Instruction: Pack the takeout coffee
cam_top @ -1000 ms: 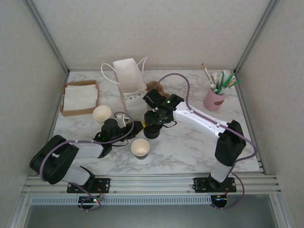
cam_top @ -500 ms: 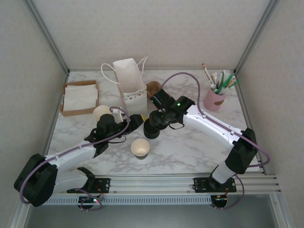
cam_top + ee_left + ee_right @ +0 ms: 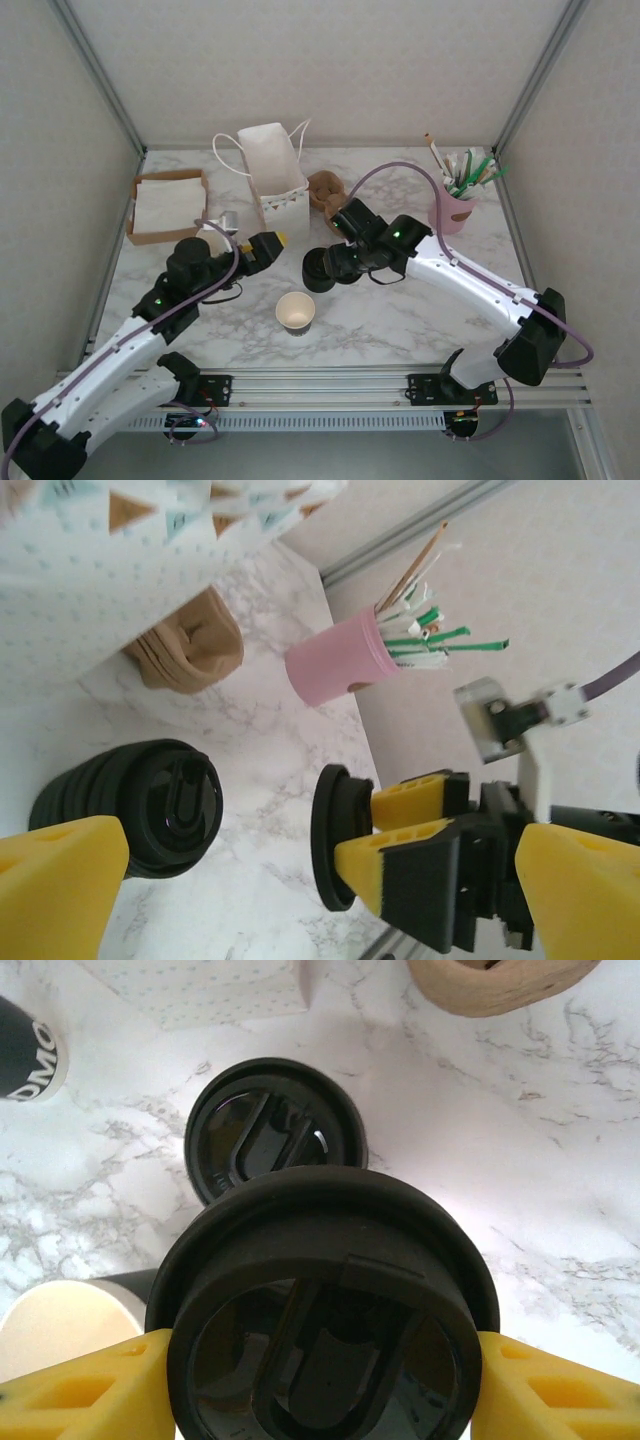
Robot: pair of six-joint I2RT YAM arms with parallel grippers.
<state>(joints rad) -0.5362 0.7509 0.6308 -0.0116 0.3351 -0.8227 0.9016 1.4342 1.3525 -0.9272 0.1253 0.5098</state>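
Observation:
The takeout coffee cup (image 3: 295,312) stands lidless and upright near the table's front, cream inside; its rim (image 3: 58,1332) shows at the lower left of the right wrist view. My right gripper (image 3: 332,264) (image 3: 320,1385) is shut on a single black lid (image 3: 320,1300) (image 3: 345,848), held just above and right of the squat black lid stack (image 3: 317,273) (image 3: 275,1130) (image 3: 150,805). My left gripper (image 3: 266,244) (image 3: 320,880) is wide open with nothing between its fingers, left of the stack, behind the cup.
A white paper bag (image 3: 272,170) stands at the back, a brown cup carrier beside it. A napkin box (image 3: 168,205) sits back left. A pink holder of stirrers (image 3: 452,207) is back right. Another cream cup (image 3: 207,237) is partly hidden behind my left arm.
My left gripper has opened wide and pulled back left, away from the lid stack. My right gripper has kept its grip on the lid and drawn slightly right of the stack.

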